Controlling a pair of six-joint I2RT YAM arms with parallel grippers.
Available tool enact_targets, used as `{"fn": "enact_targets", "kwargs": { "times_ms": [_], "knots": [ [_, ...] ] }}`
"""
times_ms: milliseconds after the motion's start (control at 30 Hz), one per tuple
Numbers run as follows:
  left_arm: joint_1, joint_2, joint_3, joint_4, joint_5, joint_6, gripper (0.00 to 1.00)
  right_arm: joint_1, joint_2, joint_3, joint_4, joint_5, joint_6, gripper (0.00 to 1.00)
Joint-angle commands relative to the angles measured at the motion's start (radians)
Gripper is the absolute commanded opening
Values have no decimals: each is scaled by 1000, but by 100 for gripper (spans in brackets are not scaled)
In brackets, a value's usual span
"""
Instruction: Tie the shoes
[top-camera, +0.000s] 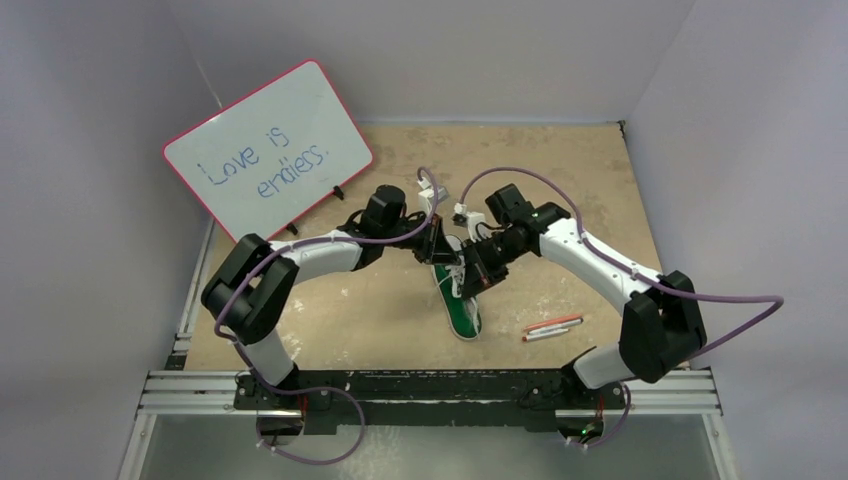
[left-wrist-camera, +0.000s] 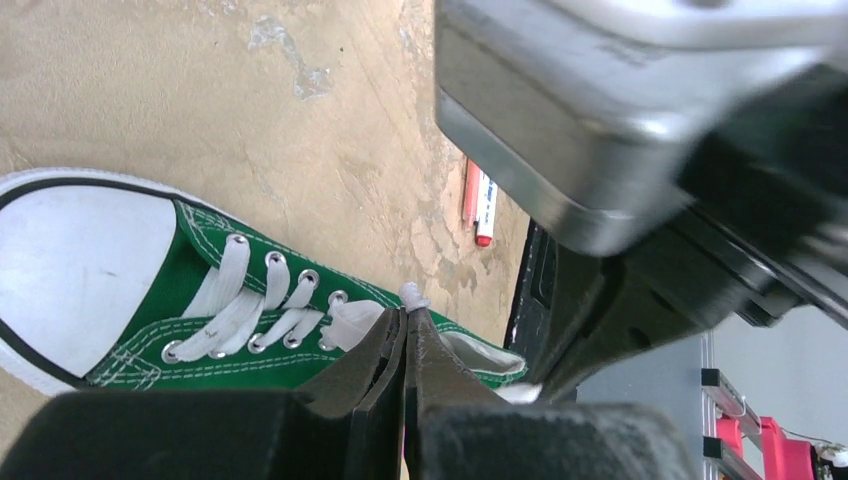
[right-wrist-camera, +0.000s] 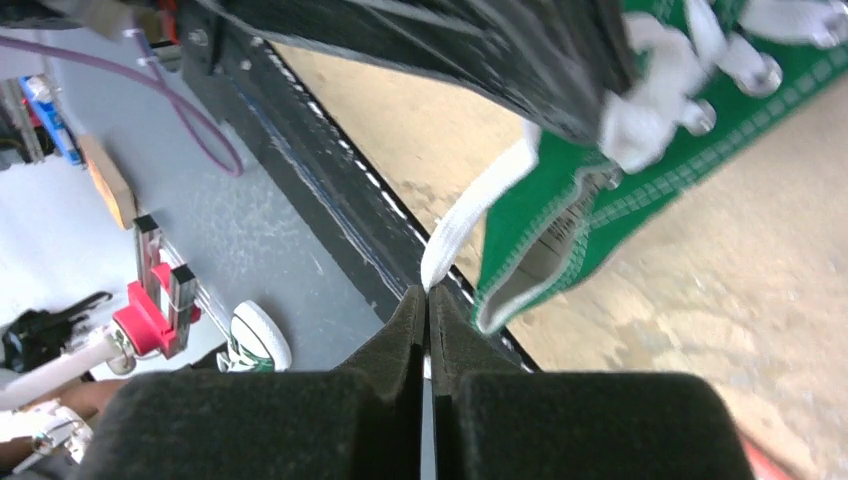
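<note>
The green shoe (top-camera: 462, 312) lies on the table between the two arms, its white toe cap (left-wrist-camera: 70, 270) pointing away from the near edge. My left gripper (left-wrist-camera: 410, 305) is shut on a white lace end just above the top eyelets, and a small stub of lace pokes out past its tips. My right gripper (right-wrist-camera: 428, 295) is shut on the other white lace (right-wrist-camera: 478, 205), which runs taut up to the shoe's collar (right-wrist-camera: 590, 180). In the top view the left gripper (top-camera: 445, 258) and the right gripper (top-camera: 464, 278) meet close together over the shoe.
Three red-and-white markers (top-camera: 552, 326) lie on the table right of the shoe. A whiteboard (top-camera: 265, 150) leans at the back left. The black rail (top-camera: 430, 385) runs along the near edge. Another small green shoe (right-wrist-camera: 255, 340) lies on the floor below.
</note>
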Motion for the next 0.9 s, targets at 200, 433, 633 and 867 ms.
{"fn": "enact_targets", "kwargs": {
  "times_ms": [200,433,633,867],
  "knots": [
    [-24,13,-56,267,35,-136,0,-29,25,97,-231,204,-17,0],
    [-36,-11,-112,281,-56,-143,0,-30,23,87,-196,322,72,0],
    [-36,-46,-158,289,-109,-127,0,-37,-8,-39,-285,375,201,0],
    [-36,-77,-197,286,-95,-121,0,-64,50,-39,-199,555,225,11]
  ]
}}
